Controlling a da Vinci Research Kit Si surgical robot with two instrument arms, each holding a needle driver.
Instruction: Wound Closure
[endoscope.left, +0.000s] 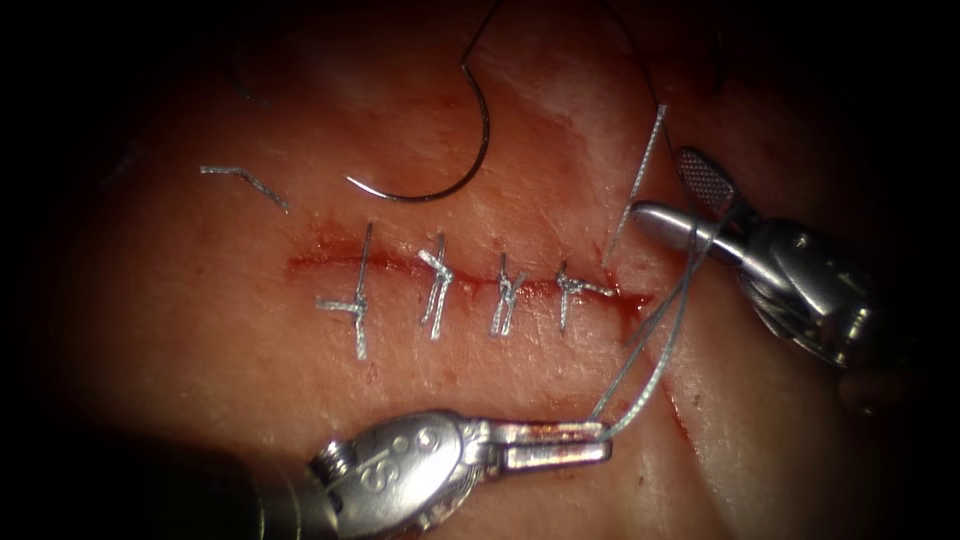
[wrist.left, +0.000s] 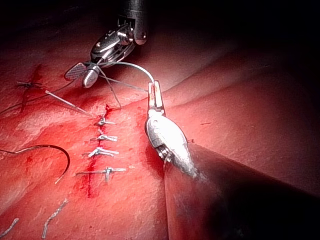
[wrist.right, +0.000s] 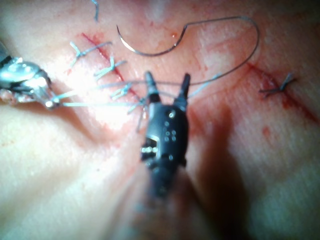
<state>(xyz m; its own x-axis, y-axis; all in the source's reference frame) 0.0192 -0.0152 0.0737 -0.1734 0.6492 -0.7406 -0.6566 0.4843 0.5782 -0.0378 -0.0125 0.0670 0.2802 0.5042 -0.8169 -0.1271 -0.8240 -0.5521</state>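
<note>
pink tissue (endoscope.left: 250, 330), grey thread (endoscope.left: 655, 345), dark needle (endoscope.left: 470, 150)

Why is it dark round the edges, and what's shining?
Endoscope view: the pink tissue is lit centrally, its edges shadowed; glare glints on the left silver metal tool, shut on pale thread, and the open, empty right tool. The curved dark needle lies free above the cut.

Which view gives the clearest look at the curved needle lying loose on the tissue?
The endoscope view: the needle lies free on the tissue above the cut, its whole curve plain, held by neither tool. The right wrist view shows its arc too, more softly. The left wrist view catches it obliquely.
</note>
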